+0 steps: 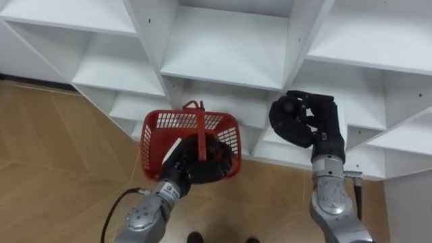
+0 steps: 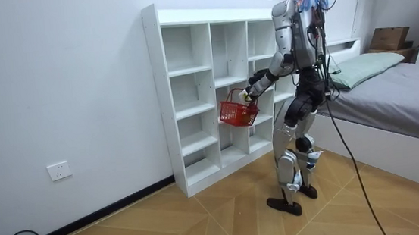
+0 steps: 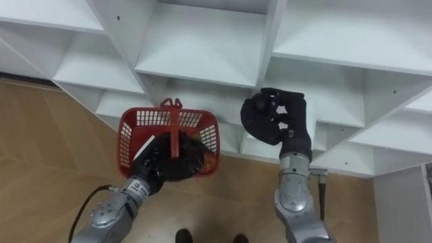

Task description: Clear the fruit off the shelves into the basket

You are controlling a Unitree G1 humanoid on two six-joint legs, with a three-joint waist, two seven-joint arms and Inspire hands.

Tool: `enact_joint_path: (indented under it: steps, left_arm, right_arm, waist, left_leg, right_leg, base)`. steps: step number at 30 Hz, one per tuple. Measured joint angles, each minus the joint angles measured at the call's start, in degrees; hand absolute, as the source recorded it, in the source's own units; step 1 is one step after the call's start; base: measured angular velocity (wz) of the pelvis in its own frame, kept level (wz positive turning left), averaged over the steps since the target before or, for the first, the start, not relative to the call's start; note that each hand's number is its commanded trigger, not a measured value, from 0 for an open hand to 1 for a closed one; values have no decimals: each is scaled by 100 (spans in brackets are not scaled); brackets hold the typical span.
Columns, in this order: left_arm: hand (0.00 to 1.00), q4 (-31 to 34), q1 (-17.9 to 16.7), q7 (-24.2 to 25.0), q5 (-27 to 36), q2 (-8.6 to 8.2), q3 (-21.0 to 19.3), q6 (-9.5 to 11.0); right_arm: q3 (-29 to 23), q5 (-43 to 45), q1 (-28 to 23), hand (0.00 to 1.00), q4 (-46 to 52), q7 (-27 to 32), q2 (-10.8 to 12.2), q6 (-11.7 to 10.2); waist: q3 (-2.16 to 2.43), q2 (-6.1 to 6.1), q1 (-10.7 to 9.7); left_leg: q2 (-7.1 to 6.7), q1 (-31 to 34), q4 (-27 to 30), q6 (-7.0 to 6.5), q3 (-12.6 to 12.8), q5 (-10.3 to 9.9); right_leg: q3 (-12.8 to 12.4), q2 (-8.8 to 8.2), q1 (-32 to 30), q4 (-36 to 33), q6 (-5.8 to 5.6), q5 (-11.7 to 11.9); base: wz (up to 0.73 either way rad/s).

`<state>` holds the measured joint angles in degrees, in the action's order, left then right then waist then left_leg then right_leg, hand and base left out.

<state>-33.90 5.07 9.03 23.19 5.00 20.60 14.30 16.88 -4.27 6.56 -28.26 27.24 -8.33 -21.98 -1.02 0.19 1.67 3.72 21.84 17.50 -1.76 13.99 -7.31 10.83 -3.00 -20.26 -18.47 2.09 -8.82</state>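
The robot stands close in front of the white closet (image 1: 223, 47), facing its open compartments. Its left hand (image 1: 202, 165) is before the closet's middle shelves, dark fingers curled round the foot of the upright handle of a red mesh basket (image 1: 152, 145), so the basket hangs just short of the closet's front edge. A pale label (image 1: 167, 120) sits beside the left hand (its print is too small to read). The hand covers most of the basket's inside, and I cannot tell whether any fruit lies there. The right hand (image 1: 300, 118) is raised before a middle shelf of the closet, fingers bent in toward the palm; whether they enclose anything I cannot tell. A wall socket (image 2: 60, 171) sits at the room view's left of the closet.
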Motion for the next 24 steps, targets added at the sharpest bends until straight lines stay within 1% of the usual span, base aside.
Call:
enact_joint_path:
  steps: [6,11,13,16,21,24]
  left_arm:
    - [100,0,-1,48,0,-12,41,0]
    - [100,0,-3,60,101,-51,46,0]
    - [100,0,-11,60,101,-119,45,0]
    - [100,19,-44,60,95,-167,46,0]
    - [100,132,-121,60,101,-171,56,-1]
    - [100,138,-123,60,101,-172,69,0]
  right_arm:
    - [19,-1,-9,100,0,-53,21,0]
    - [473,6,-40,100,220,-303,0,1]
    - [679,23,-99,100,450,-346,21,1]
    - [684,253,-107,100,560,-359,43,0]
    - [646,282,-220,100,765,-287,40,0]
    - [639,281,-343,100,928,-281,12,0]
  waist:
    - [-2,5,8]
    - [-2,5,24]
    - [-2,5,41]
    - [-2,5,20]
    - [-1,4,-24]
    - [-1,3,-98]
  left_leg:
    - [-2,-8,1,0,6,0]
    - [-7,6,-5,4,15,4]
    - [-14,6,-5,3,15,3]
    - [-26,6,-6,3,14,3]
    - [-23,-2,-6,3,20,3]
    - [-24,-2,-11,3,21,3]
  right_leg:
    - [-48,11,-11,-19,6,-5]
    - [-91,14,-64,-45,6,-5]
    - [-97,9,-64,-44,4,-6]
    - [-120,6,-64,-43,-7,-13]
    - [-134,12,-64,-41,-9,-14]
    - [-133,17,-61,-31,-9,-14]
  base:
    - [-1]
    - [-4]
    - [0]
    - [0]
    - [0]
    - [0]
